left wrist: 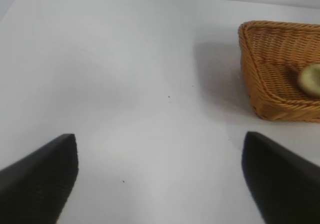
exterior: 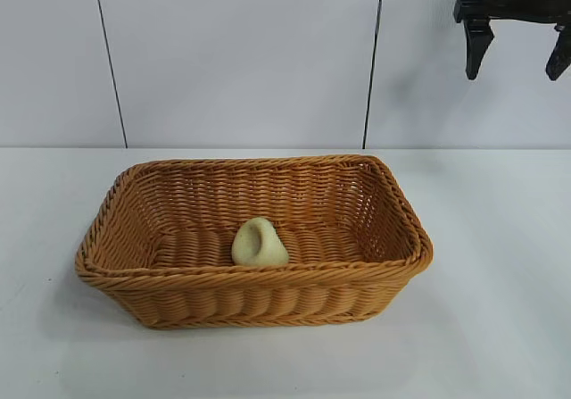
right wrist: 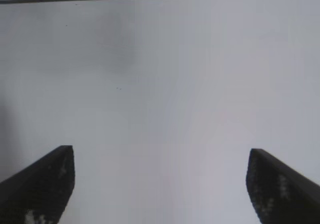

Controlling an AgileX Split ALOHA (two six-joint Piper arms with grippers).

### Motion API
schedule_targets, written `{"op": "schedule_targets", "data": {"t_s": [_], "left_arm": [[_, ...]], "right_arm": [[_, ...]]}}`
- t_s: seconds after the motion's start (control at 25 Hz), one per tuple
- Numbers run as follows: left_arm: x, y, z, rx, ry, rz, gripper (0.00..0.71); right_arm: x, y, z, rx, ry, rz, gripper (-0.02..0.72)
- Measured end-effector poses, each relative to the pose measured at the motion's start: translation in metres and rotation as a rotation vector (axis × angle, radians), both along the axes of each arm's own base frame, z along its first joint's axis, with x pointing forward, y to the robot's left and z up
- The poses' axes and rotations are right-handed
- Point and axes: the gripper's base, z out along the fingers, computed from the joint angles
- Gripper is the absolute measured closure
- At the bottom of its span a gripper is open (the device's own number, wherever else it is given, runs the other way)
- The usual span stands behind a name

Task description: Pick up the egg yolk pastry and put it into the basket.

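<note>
The egg yolk pastry [exterior: 260,244], a small pale yellow dome with a dent, lies on the floor of the orange-tan wicker basket [exterior: 107,265], near its front wall. Both also show in the left wrist view, the basket [left wrist: 260,91] off to one side with the pastry [left wrist: 311,79] inside. My right gripper [exterior: 518,58] hangs open and empty high at the upper right, well above the table; its wrist view [right wrist: 160,184] shows only bare white surface. My left gripper [left wrist: 160,179] is open and empty over bare table away from the basket; it is out of the exterior view.
The white table [exterior: 500,283] surrounds the basket. A white panelled wall [exterior: 241,60] with dark seams stands behind it.
</note>
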Motion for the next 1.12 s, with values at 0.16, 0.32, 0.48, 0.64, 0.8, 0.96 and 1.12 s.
{"op": "schedule_targets", "data": {"t_s": [0.16, 0.32, 0.48, 0.64, 0.8, 0.96, 1.12], "left_arm": [[0.0, 0.0, 0.0, 0.0, 0.0, 0.0, 0.067], [0.0, 0.0, 0.0, 0.0, 0.0, 0.0, 0.067], [0.0, 0.0, 0.0, 0.0, 0.0, 0.0, 0.067], [0.0, 0.0, 0.0, 0.0, 0.0, 0.0, 0.067], [0.0, 0.0, -0.001, 0.0, 0.002, 0.0, 0.067], [0.0, 0.0, -0.001, 0.0, 0.002, 0.0, 0.067], [0.0, 0.0, -0.001, 0.0, 0.002, 0.0, 0.067]], "right_arm": [[-0.05, 0.003, -0.006, -0.004, 0.098, 0.025, 0.034], [-0.11, 0.006, -0.011, -0.011, 0.181, 0.05, 0.034], [-0.177, 0.008, -0.012, -0.013, 0.214, 0.083, 0.034], [-0.238, 0.005, -0.017, -0.011, 0.173, 0.113, 0.034], [-0.272, 0.001, -0.022, 0.004, 0.056, 0.126, 0.034], [-0.317, -0.006, -0.021, 0.021, -0.169, 0.16, 0.034], [-0.341, -0.009, -0.006, 0.042, -0.36, 0.174, 0.034]]}}
